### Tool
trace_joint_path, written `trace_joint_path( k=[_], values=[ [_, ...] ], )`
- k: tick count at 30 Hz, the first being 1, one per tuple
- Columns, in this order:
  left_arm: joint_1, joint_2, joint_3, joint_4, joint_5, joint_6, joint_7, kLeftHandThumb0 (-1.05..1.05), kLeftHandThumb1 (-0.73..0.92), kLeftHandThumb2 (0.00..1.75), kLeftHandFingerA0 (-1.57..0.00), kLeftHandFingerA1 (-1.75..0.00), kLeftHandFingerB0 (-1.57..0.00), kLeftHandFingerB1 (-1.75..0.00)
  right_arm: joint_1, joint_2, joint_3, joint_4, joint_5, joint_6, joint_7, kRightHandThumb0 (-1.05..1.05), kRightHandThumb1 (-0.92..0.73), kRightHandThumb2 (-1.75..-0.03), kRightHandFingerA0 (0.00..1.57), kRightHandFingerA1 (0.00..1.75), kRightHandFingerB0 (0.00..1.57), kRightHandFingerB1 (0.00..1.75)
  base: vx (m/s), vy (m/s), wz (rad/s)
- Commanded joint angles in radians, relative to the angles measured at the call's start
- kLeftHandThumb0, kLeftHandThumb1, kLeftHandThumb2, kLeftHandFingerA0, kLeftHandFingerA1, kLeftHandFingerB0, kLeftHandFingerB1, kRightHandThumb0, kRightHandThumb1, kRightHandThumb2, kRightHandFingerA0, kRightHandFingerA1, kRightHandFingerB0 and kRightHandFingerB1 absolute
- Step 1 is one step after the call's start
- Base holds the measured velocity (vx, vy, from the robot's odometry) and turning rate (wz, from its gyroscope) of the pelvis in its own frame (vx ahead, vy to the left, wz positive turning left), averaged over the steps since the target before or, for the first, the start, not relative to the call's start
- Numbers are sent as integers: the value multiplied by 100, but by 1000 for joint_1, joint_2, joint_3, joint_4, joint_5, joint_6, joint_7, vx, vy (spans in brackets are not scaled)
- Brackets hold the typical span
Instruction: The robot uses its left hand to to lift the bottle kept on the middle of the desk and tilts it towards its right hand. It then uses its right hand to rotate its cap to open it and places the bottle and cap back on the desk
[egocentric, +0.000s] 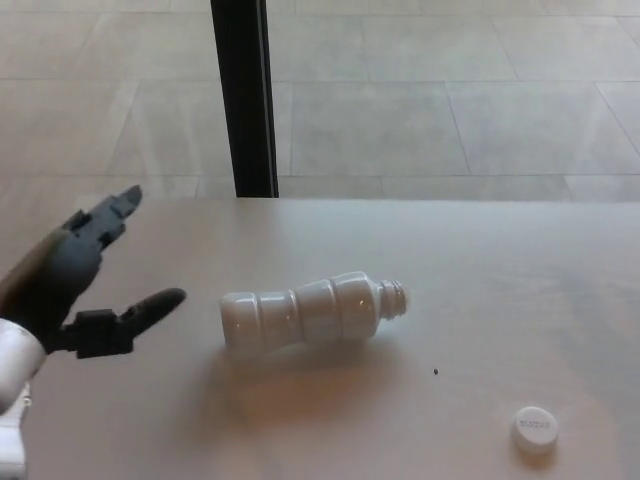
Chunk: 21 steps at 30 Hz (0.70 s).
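Note:
A white ribbed bottle (305, 312) lies on its side near the middle of the desk (480, 270), its uncapped neck pointing right. Its white cap (535, 428) rests flat on the desk near the front right, well apart from the bottle. My left hand (75, 280) hovers at the left edge of the head view, open, fingers spread and holding nothing, a short way left of the bottle's base. My right hand does not show.
A black vertical post (243, 95) stands behind the desk's far edge, with a tiled floor (450, 90) beyond. A tiny dark speck (435, 372) lies on the desk right of the bottle.

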Motion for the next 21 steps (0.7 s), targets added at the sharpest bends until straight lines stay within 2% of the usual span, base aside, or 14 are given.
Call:
trace_joint_path(
  k=[1,2,3,4,6,9,10,11,13,14,15,16,17,21],
  values=[
    [122,-75,730,-1,-586,89,12,-91,81,66,0,-26,0,-38,34,-78,-283,241,331,-54,94,-71,-77,-63,17,61,29,32,0,0,0],
    [131,-89,785,12,-620,112,21,-95,63,107,0,-51,0,-38,35,-87,-315,289,359,-54,105,-73,-77,-63,19,56,29,31,0,0,0],
    [178,-108,859,65,-668,46,51,-91,82,65,0,-17,0,-34,-1,-110,-372,430,404,-88,97,-76,-76,-64,20,54,32,31,0,0,0],
    [204,-105,896,133,-698,-12,50,-98,66,90,0,-38,0,-45,-19,-125,-404,496,418,-73,90,-79,-77,-64,22,54,31,30,0,0,0],
    [225,-107,979,259,-756,-67,68,-96,81,67,0,-20,0,-53,-35,-134,-460,571,446,-56,61,-82,-78,-64,20,65,30,34,0,0,0],
    [216,-108,1080,386,-806,-68,126,-92,81,67,0,-30,0,-57,-41,-130,-518,643,494,-54,55,-75,-77,-64,20,66,31,35,0,0,0],
    [238,-106,1112,448,-803,-63,149,-95,61,109,0,-52,0,-43,-71,-127,-577,730,588,-63,113,-73,-74,-63,28,79,31,33,0,0,0],
    [239,-113,1147,494,-838,-77,153,-93,78,68,0,-32,0,-22,-95,-118,-623,760,660,-31,153,-73,-73,-62,30,105,31,35,0,0,0],
    [239,-111,1164,544,-833,-108,181,-96,79,67,0,-40,0,-30,-109,-114,-648,793,685,-20,161,-75,-66,-64,41,127,29,35,0,0,0],
    [244,-119,1186,560,-838,-98,198,-105,65,110,0,-53,0,-44,-123,-120,-673,846,704,1,171,-74,-71,-62,34,116,31,34,0,0,0],
    [242,-114,1210,607,-846,-97,216,-93,60,110,0,-57,0,-49,-129,-121,-678,895,710,0,204,-75,-75,-64,19,72,24,34,0,0,0],
    [235,-112,1229,632,-851,-96,236,-94,79,62,0,-60,0,-39,-135,-119,-687,910,721,7,215,-71,-75,-62,20,100,27,35,0,0,0],
    [242,-121,1253,675,-867,-110,249,-99,68,112,0,-53,0,-45,-141,-107,-710,940,752,29,245,-73,-61,-93,6,56,14,46,0,0,0],
    [327,-167,1240,799,-822,-176,235,-99,70,113,0,-56,0,-39,-152,-104,-747,1102,761,74,306,-70,-82,-66,21,53,21,30,0,0,0]
  ],
)
